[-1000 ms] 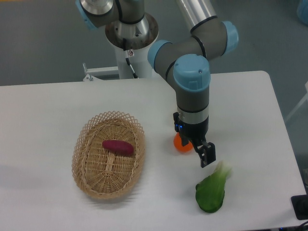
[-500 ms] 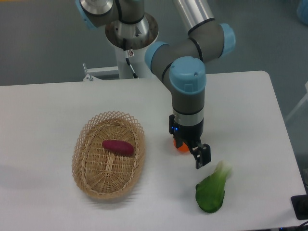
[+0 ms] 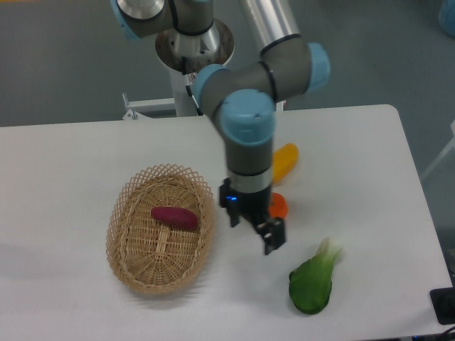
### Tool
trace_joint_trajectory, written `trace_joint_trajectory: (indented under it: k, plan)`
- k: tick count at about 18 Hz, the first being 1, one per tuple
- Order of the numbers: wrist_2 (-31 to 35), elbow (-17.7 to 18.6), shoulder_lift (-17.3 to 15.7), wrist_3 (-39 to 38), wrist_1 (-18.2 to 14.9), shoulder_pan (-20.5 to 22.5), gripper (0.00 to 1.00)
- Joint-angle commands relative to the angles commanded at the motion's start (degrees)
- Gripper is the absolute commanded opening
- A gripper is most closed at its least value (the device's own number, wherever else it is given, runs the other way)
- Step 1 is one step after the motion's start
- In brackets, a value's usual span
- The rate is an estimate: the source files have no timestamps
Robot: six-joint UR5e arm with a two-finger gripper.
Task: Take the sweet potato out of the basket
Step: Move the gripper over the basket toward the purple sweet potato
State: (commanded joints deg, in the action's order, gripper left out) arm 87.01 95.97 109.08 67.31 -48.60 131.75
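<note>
A reddish-purple sweet potato (image 3: 174,217) lies in the upper middle of the oval wicker basket (image 3: 133,264) on the left of the white table. My gripper (image 3: 252,226) hangs just right of the basket's right rim, about a hand's width from the sweet potato. Its two dark fingers point down, set apart, with nothing between them.
A round orange (image 3: 277,206) sits just behind the gripper, partly hidden by it. A yellow-orange oblong fruit (image 3: 284,162) lies farther back. A green leafy vegetable (image 3: 312,281) rests at the front right. The arm's base (image 3: 193,50) stands at the table's back edge.
The arm has swung left, carrying the gripper from above the orange toward the basket's right rim. The yellow-orange fruit, hidden before, is uncovered. The sweet potato has not moved.
</note>
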Motion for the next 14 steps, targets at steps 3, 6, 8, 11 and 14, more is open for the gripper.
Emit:
trace_joint_trajectory:
  k: [3, 6, 8, 11, 14]
  plan:
    - [0.3, 2.2, -0.7, 7.6, -0.3, -1.7, 1.00]
    - [0.3, 4.7, -0.9, 12.5, -0.5, -3.4, 1.00]
    - [0.2, 5.9, -0.9, 15.9, -0.6, -3.5, 1.00]
    - [0.3, 6.5, -0.7, 18.2, -2.8, -3.8, 1.00]
    - [0.3, 7.0, -1.0, 19.7, -5.2, -4.4, 1.00]
